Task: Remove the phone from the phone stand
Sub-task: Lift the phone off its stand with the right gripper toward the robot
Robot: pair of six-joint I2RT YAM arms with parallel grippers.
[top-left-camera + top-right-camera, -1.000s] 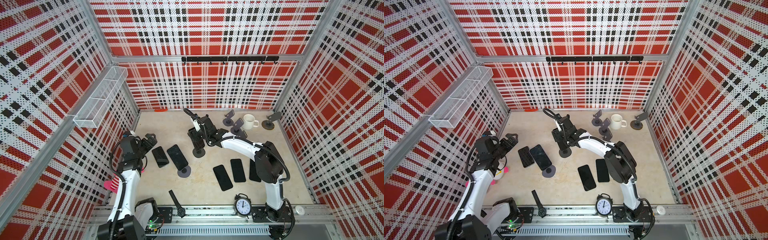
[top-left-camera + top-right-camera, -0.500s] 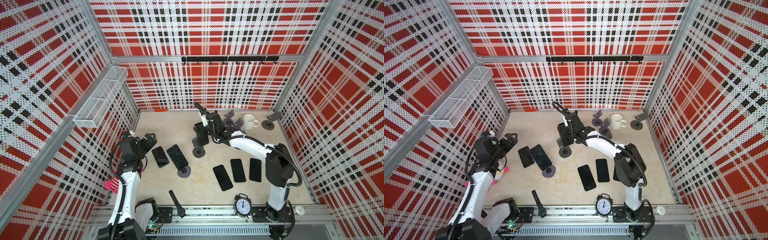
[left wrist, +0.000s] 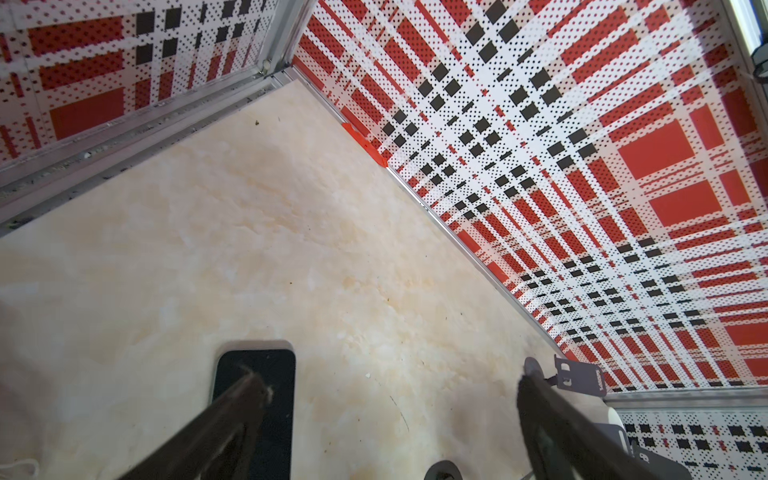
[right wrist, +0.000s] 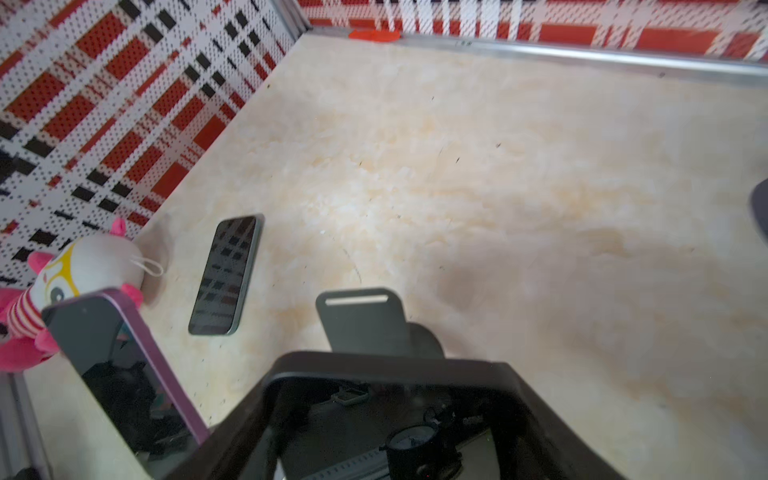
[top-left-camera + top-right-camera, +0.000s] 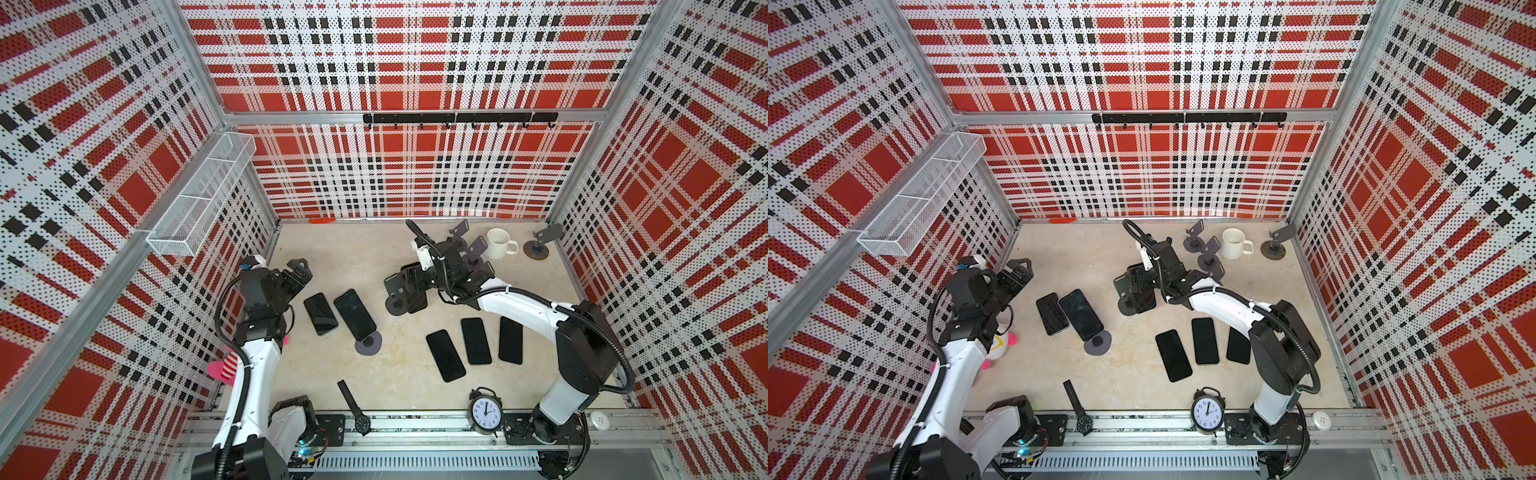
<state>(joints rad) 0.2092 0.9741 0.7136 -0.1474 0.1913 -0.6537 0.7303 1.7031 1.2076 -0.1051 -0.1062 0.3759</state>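
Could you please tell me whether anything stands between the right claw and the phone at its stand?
Nothing visible does: the right claw grips the phone, and the stand sits bare just beyond it.

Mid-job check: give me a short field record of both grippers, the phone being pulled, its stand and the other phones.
right gripper: closed on phone
phone: tilted, close to phone stand plate; whether fully clear of it, cannot tell
phone stand: upright
left gripper: open, empty
leaning phone: on second stand
flat phones: four, lying loose
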